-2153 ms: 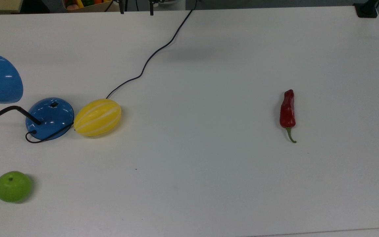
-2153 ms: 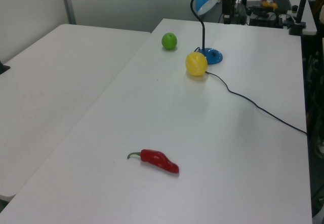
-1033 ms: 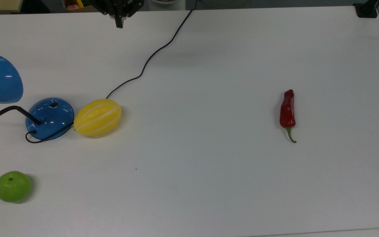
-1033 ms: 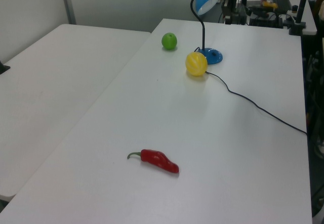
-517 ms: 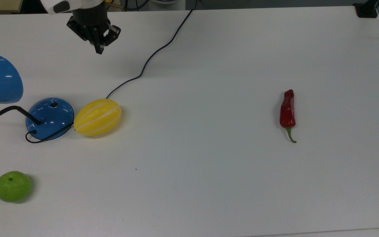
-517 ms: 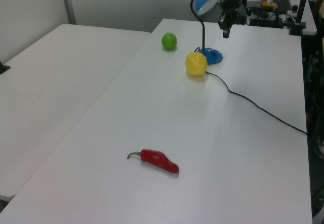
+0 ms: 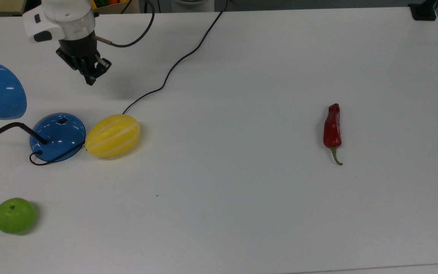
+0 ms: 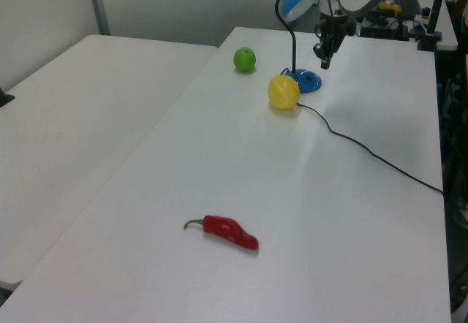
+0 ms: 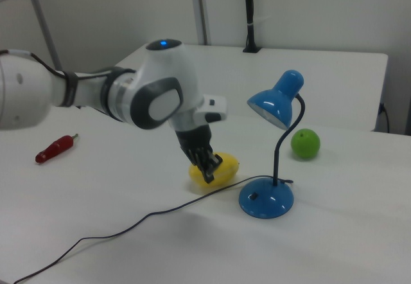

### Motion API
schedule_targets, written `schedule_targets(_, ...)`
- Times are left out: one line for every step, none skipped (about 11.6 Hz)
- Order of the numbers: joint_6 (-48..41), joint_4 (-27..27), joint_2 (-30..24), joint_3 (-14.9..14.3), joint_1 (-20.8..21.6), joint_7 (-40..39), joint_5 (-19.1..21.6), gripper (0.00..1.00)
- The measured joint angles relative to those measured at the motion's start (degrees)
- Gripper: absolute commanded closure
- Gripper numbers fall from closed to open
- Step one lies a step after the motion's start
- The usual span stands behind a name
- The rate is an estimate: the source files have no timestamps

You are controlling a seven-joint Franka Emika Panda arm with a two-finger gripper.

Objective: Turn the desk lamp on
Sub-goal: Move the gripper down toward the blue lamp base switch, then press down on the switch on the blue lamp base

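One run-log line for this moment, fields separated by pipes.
phase: approach | pincer: shut, empty, above table | target: desk lamp switch, untouched | lamp: unlit | beside base: yellow melon

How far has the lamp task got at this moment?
Done: nothing on the desk lamp itself; its shade looks unlit. In hand: the approach, with the gripper in the air short of the base, apart from it, fingers together and holding nothing. Left: reaching the small black switch on the dome and pressing it. The yellow melon lies against the base on the top view's right.
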Motion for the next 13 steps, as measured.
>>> schedule_targets(1.3, 0.0, 1.0, 0.0, -0.5, 0.1, -0.2, 1.0)
schedule_targets(3.2, 0.0, 2.3, 0.0, -1.1, 0.2, -0.2, 1.0)
schedule_targets(4.9, 0.0, 3.3, 0.0, -1.7, 0.2, -0.2, 1.0)
schedule_targets(6.0, 0.0, 3.8, 0.0, -2.0, 0.3, -0.2, 1.0)
schedule_targets(7.1, 0.0, 4.3, 0.0, -2.4, 0.3, -0.2, 1.0)
schedule_targets(8.5, 0.1, 5.0, 0.0, -2.9, 0.3, -0.2, 1.0)
schedule_targets(9.4, 0.3, 5.6, 0.0, -3.3, 0.3, -0.2, 1.0)
schedule_targets(10.1, 0.5, 6.1, 0.0, -3.5, 0.3, -0.2, 1.0)
schedule_targets(10.7, 0.8, 6.6, 0.0, -3.7, 0.3, -0.2, 1.0)
schedule_targets(11.5, 1.2, 7.3, 0.0, -4.0, 0.3, -0.2, 1.0)
schedule_targets(12.3, 1.5, 7.7, 0.0, -4.3, 0.3, -0.2, 1.0)
schedule_targets(12.8, 1.7, 7.9, 0.0, -4.4, 0.3, -0.2, 1.0)
schedule_targets(13.8, 2.0, 8.3, 0.0, -4.7, 0.3, -0.2, 1.0)
